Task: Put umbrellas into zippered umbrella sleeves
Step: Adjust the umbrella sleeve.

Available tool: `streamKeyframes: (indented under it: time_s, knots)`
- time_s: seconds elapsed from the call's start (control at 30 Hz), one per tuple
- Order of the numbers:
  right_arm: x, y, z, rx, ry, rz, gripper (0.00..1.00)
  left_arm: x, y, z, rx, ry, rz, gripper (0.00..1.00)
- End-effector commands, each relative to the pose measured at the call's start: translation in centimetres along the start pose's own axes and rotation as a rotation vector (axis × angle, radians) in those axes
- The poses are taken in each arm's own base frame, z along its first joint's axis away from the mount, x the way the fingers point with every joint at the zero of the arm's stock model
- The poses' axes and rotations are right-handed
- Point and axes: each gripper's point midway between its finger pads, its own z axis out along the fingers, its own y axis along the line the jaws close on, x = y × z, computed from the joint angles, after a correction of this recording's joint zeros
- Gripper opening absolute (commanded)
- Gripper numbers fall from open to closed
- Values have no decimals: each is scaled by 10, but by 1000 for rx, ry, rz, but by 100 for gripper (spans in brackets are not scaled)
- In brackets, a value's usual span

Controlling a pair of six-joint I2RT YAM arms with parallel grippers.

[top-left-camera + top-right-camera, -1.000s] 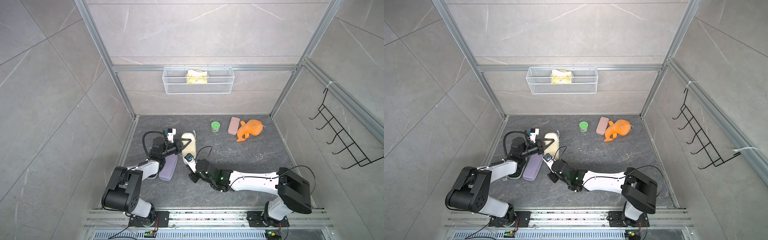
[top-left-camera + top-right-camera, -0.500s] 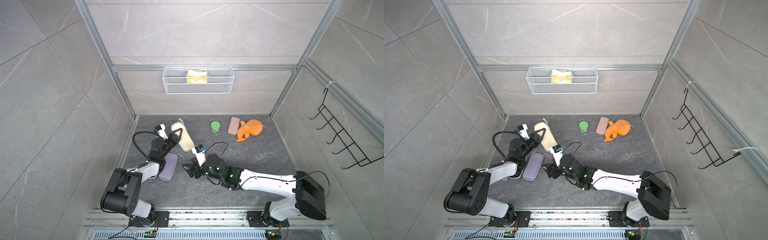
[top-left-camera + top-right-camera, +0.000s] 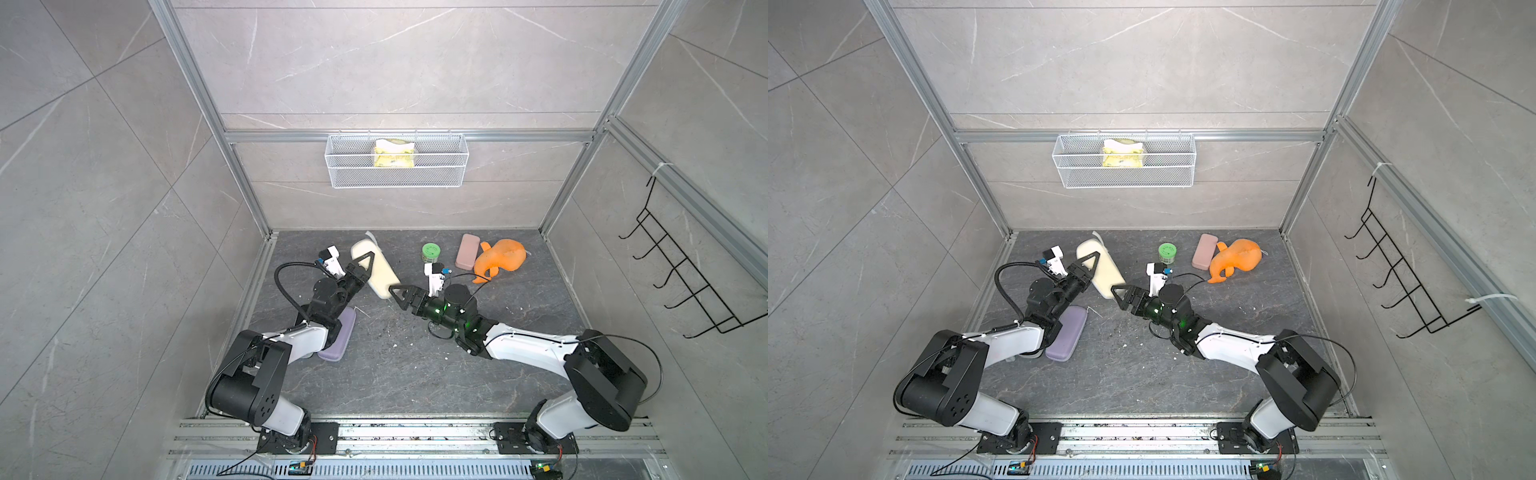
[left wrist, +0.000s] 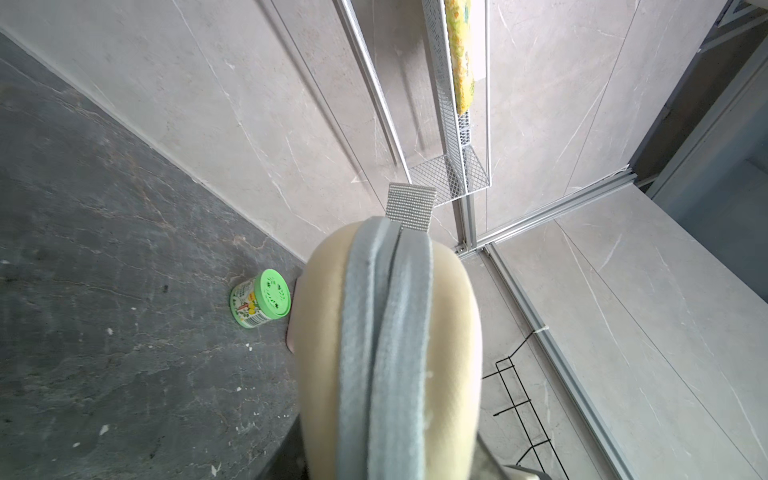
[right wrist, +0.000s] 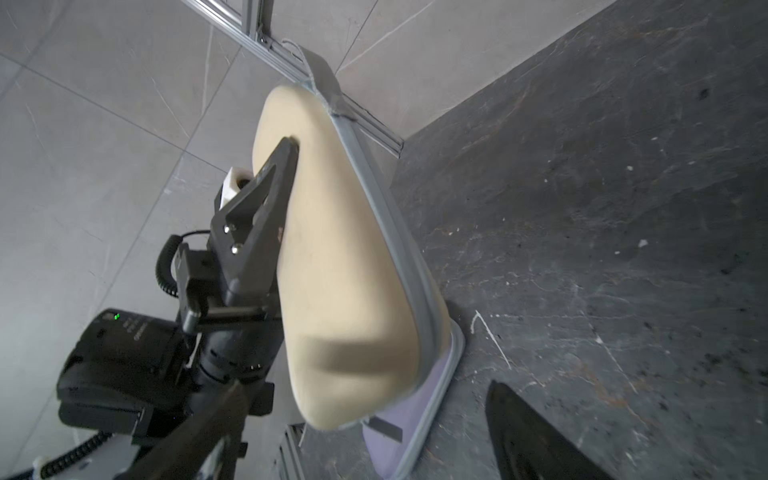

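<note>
Pinches cream oblong hard zip case point(image 3: 374, 270) in left gripper point(image 3: 371, 266), tilted off floor. Holds right gripper point(image 3: 397, 297) fingers spread, at case's near end.

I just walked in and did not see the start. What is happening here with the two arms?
The left gripper has the cream case clamped and lifted off the floor, tilted, with its zip looking closed. The right gripper is open beside the lower end of the case and holds nothing. The lilac case lies on the floor, partly under the left arm. No umbrella is in sight.
</note>
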Motion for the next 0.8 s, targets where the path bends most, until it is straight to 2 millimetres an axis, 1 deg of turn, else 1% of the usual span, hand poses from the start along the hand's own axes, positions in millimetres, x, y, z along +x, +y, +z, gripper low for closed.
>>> streamKeyframes:
  time_s: [0.0,0.13,0.27,0.33,0.4,0.47,0.6,0.67,0.7,0.77]
  knots:
    - [-10,33,10,-161,-7,76,89,-27,-69,8,224,-113,-10,12]
    - [-18,41,14,-218,-44,97,86,-24,-80,15,270,-127,-73,14]
    - [-33,47,9,-270,-125,115,83,-8,-90,22,294,-91,-102,19]
    - [-40,47,6,-280,-144,110,81,-1,-87,23,285,-76,-116,22]
    - [-46,46,4,-278,-156,108,80,1,-83,21,272,-72,-125,25]
    - [-52,44,2,-282,-164,105,76,2,-77,19,250,-71,-126,28]
    - [-57,47,1,-302,-156,96,63,8,-71,16,227,-44,-122,40]
    - [-58,44,0,-299,-152,96,56,9,-70,13,215,-33,-114,47]
    - [-59,42,-1,-297,-152,95,52,8,-68,12,204,-24,-109,52]
    - [-62,39,-4,-295,-149,89,45,6,-65,8,185,14,-94,68]
